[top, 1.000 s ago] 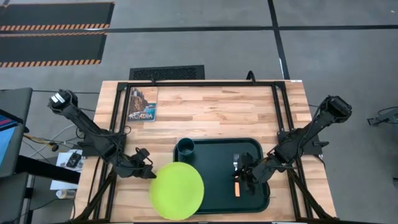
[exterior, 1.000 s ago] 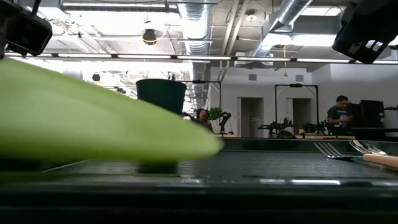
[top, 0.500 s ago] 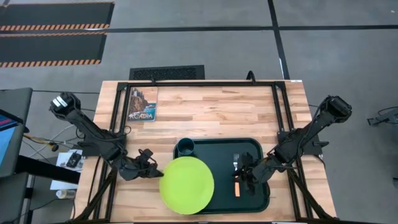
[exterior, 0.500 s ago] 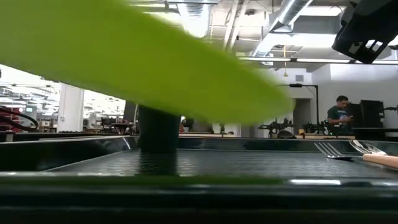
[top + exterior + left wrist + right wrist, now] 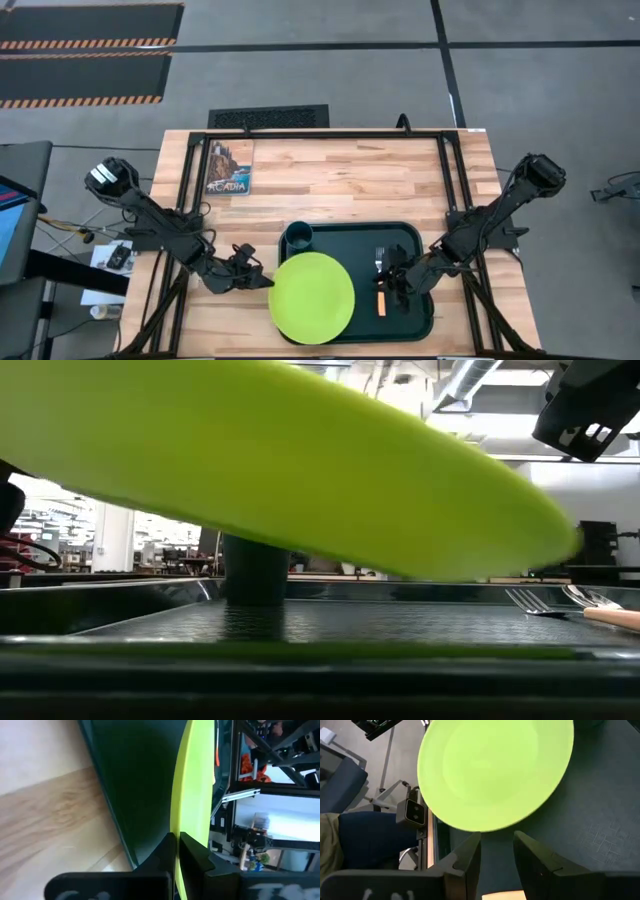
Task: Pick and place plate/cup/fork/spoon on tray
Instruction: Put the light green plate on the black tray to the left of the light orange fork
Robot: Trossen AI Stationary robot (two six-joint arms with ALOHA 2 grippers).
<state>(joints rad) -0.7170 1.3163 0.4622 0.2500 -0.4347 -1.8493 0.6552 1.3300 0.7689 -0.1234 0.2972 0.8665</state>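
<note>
A: Where does the plate (image 5: 312, 298) sit in the overhead view?

B: It is held above the left half of the tray (image 5: 410, 238), its left edge pinched in the left tool (image 5: 262, 281). In the left wrist view the two dark fingers (image 5: 192, 851) are closed on the plate's rim (image 5: 192, 795), one on each face. The low view shows the plate (image 5: 300, 470) raised and tilted over the tray floor (image 5: 400, 622), clear of it.

A: And the cup?

B: The cup (image 5: 297, 237) stands upright in the tray's far left corner, just beyond the plate's far edge. In the low view it (image 5: 255, 570) appears as a dark cylinder behind the plate.

A: What about the cutlery?

B: The fork (image 5: 380, 262) lies on the right part of the tray, tines toward the far side; an orange handle (image 5: 381, 302) lies near it. The low view shows the fork tines (image 5: 528, 600) and a spoon bowl (image 5: 585, 597) side by side on the tray floor.

A: The right arm?

B: The right tool (image 5: 397, 281) hangs over the tray's right side, beside the cutlery. In its wrist view the fingers (image 5: 470, 855) stand apart with nothing between them, facing the plate (image 5: 495, 770).

A: Anything else on the surface (image 5: 340, 175)?

B: A printed card (image 5: 229, 167) lies near the far left corner, well apart from the tray.
</note>
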